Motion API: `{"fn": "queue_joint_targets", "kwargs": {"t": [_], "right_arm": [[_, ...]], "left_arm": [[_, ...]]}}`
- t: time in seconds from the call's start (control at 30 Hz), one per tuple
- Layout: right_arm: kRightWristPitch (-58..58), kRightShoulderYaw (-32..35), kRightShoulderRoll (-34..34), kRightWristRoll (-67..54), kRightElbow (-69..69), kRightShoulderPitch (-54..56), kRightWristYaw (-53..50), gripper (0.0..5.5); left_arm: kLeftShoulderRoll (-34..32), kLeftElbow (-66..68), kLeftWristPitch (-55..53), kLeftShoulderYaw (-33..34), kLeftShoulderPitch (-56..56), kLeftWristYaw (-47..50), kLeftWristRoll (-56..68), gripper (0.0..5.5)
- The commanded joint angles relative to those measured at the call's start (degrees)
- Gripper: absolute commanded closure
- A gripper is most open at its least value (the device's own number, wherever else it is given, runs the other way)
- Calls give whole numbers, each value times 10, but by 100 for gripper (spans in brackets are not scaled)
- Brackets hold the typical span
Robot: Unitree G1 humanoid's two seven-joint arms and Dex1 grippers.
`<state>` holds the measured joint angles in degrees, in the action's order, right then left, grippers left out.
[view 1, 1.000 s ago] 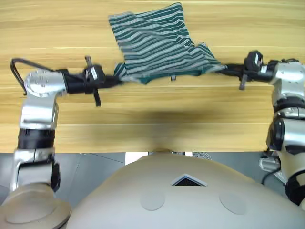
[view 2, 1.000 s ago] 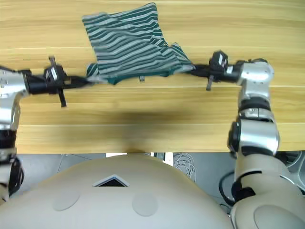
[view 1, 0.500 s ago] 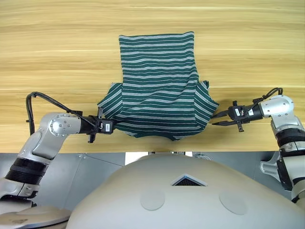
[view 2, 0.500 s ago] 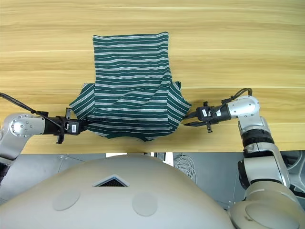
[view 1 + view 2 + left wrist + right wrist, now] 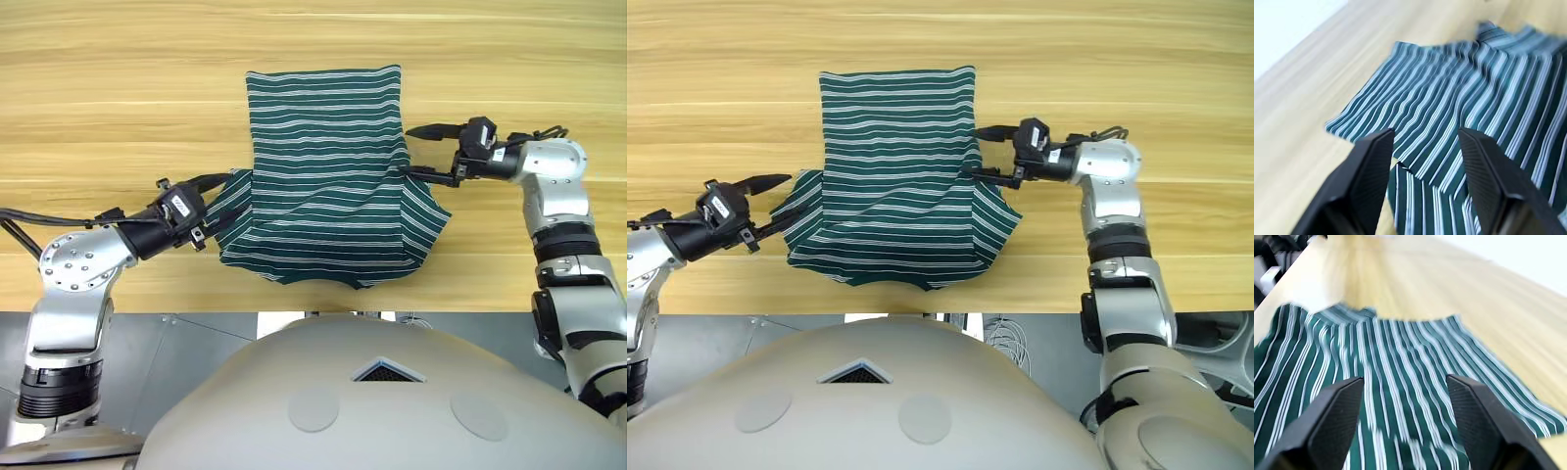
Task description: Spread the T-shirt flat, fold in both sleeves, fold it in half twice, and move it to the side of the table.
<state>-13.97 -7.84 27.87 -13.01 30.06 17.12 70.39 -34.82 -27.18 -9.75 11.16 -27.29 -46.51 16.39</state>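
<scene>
A dark green T-shirt with white stripes lies on the wooden table, hem at the far side and collar toward the near edge. Its short sleeves stick out left and right, and the cloth is creased near the right one. My left gripper is open at the left sleeve, with striped cloth between its black fingers. My right gripper is open over the shirt's right edge, just beyond the right sleeve. Its fingers frame the striped fabric.
Bare wood spreads to the left, right and far side of the shirt. The table's near edge runs just below the collar end. Cables loop from both wrists.
The shirt, held up by both grippers a second ago, now lies on the table. Both grippers have let go. The right has moved away from the near edge to the shirt's side, the left to the sleeve.
</scene>
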Motion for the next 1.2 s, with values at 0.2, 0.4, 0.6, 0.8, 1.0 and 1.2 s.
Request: {"fn": "queue_joint_targets", "kwargs": {"t": [0.2, 0.4, 0.6, 0.8, 1.0, 1.2], "right_arm": [[154, -111, -38, 182, 15, 15, -154, 237], [181, -134, -71, 215, 102, 32, -189, 237], [161, -138, -90, 218, 148, 40, -200, 237], [139, -136, -91, 213, 150, 37, -192, 237], [131, -133, -85, 208, 139, 36, -182, 237], [131, -128, -81, 203, 125, 35, -177, 232]], "left_arm": [[170, 90, -68, 103, -148, 124, 114, 322], [190, 142, -146, 108, -148, 127, 180, 322], [170, 216, -188, 123, -62, 139, 198, 322], [156, 269, -196, 91, -2, 132, 171, 322], [151, 302, -182, 54, 23, 125, 139, 322], [155, 330, -161, 39, 47, 125, 122, 340]]}}
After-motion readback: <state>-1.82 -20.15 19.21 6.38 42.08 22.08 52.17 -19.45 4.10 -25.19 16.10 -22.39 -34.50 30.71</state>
